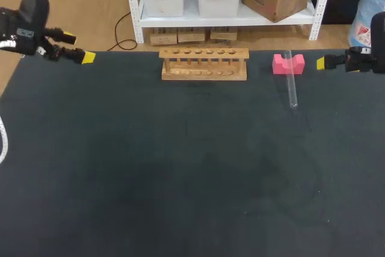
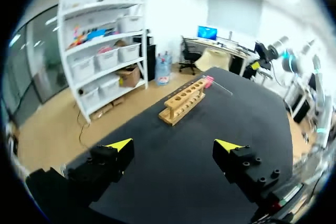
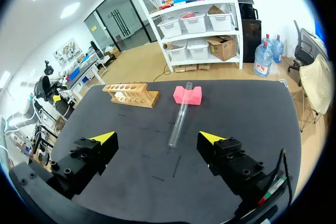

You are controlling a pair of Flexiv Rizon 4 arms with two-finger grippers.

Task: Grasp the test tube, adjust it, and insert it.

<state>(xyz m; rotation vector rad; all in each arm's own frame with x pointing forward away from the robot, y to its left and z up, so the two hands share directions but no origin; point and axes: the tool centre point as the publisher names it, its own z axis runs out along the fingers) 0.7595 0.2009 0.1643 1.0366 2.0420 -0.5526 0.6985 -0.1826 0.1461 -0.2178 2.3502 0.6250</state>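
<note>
Left claw (image 2: 173,145) and right claw (image 3: 157,138) gape empty; test tube (image 1: 292,85) rests on pink block (image 1: 280,65).

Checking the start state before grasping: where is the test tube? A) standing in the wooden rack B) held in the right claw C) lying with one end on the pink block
C: the test tube lies on the table with one end resting on the pink block; the wooden rack is empty.

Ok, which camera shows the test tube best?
The right wrist view: the test tube lies full length ahead of the open right gripper, its far end on the pink block. The head view shows it smaller, right of the wooden rack. The left wrist view shows only a thin distant line.
</note>
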